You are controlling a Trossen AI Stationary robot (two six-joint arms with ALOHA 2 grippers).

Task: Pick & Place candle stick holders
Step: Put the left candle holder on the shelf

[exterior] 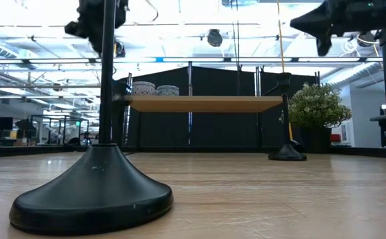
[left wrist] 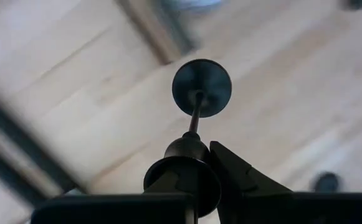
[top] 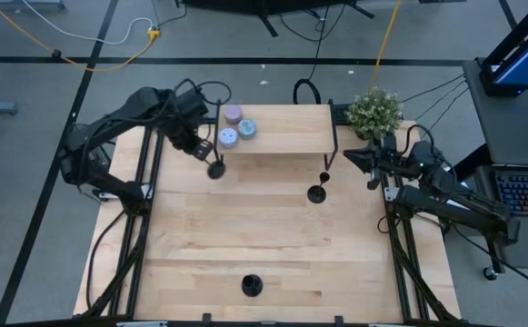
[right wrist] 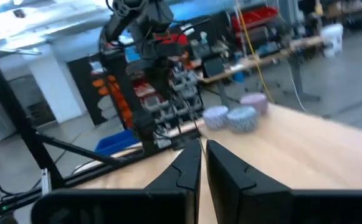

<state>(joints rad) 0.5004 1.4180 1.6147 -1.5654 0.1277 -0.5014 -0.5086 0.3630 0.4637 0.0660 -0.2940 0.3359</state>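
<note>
Three black candle stick holders show. One hangs under my left gripper [top: 200,150], in front of the shelf's left end, its round base [top: 216,170] lowest. The left gripper [left wrist: 196,163] is shut on it. A second holder [top: 319,191] stands on its base at mid table. The third [top: 252,286] stands by the near edge and fills the low view [exterior: 93,192]. My right gripper [top: 350,156] hovers shut at the shelf's right end, its fingers [right wrist: 200,163] closed on nothing. My left gripper pinches the holder at its cup top [left wrist: 182,177] between its two fingers, one finger [left wrist: 243,180] showing beside the cup. The fingers come from above, pointing down. The holder hangs upright below them, stem [left wrist: 195,115] and base [left wrist: 201,87] clear of the table.
A low wooden shelf [top: 286,136] on black legs stands at the far middle, with three round candle tins [top: 236,129] on its left end. A potted plant [top: 374,111] sits at the far right. Bare table lies between the standing holders.
</note>
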